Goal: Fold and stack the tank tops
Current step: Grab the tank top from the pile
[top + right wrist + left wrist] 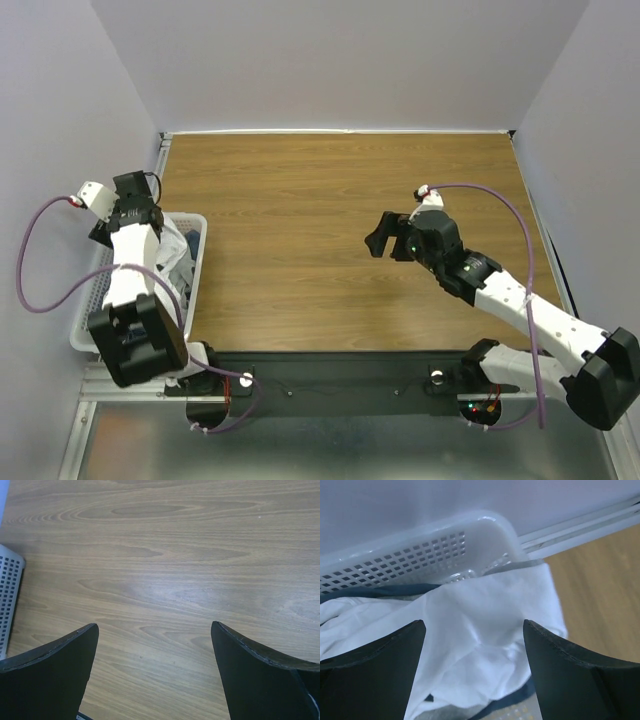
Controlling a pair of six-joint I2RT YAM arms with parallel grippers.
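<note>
Right, the wooden table (330, 200) fills most of the overhead view, and everything that matters sits at its left edge. That's where the white lattice basket (198, 245) holds the tank tops (176, 262) in a crumpled heap. The cloth lies straight below the left tool (474, 625), which hangs over the basket with its jaws spread fully wide and nothing between them. The right tool (154, 624) hovers well apart over bare wood mid-table, just as wide and just as empty, so the left arm is plainly the nearer one for the pick. The heap shows no clear long axis to line up on. From overhead, the left arm hides much of the basket. The left wrist view fills that gap, showing the white tank top (480, 630) rumpled and uppermost, near the basket's far wall.
</note>
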